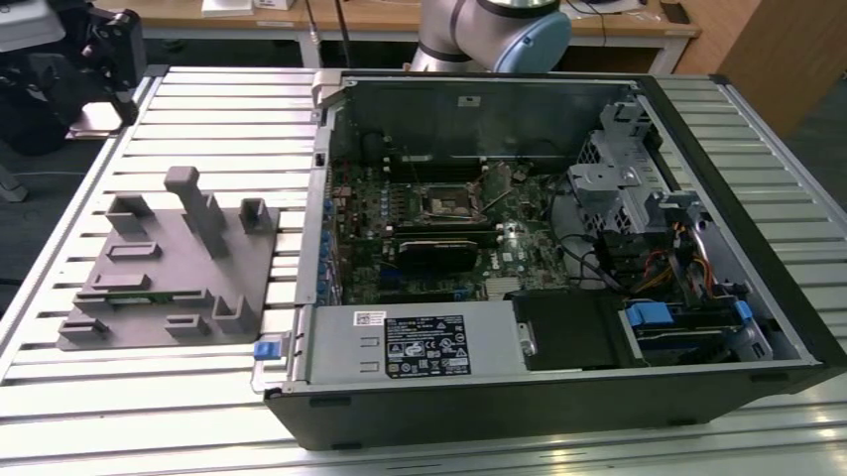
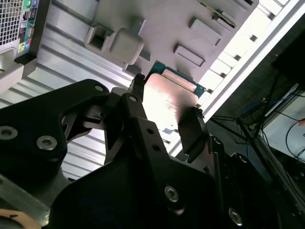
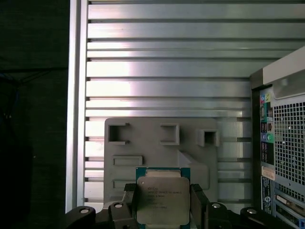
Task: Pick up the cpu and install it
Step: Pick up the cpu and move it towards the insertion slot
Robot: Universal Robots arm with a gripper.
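I am gripping the cpu [image 3: 162, 198] with the claw [image 3: 164, 202] clamped on its two edges, hanging over the grey tray [image 3: 157, 138] on the slatted worktop [image 3: 167, 71]. By my judgement pick-up is looking done; installation is not, the socket [image 1: 443, 203] inside the open computer case [image 1: 530, 99] sitting unfilled.

The cpu [image 3: 161, 202] is a flat square chip with a pale silvery metal lid carrying small print, edged by a thin green rim. Reading that print upright, the gripper [image 3: 164, 196] clamps its three and nine o'clock edges, holding it level in the air above the grey tray [image 3: 157, 133].
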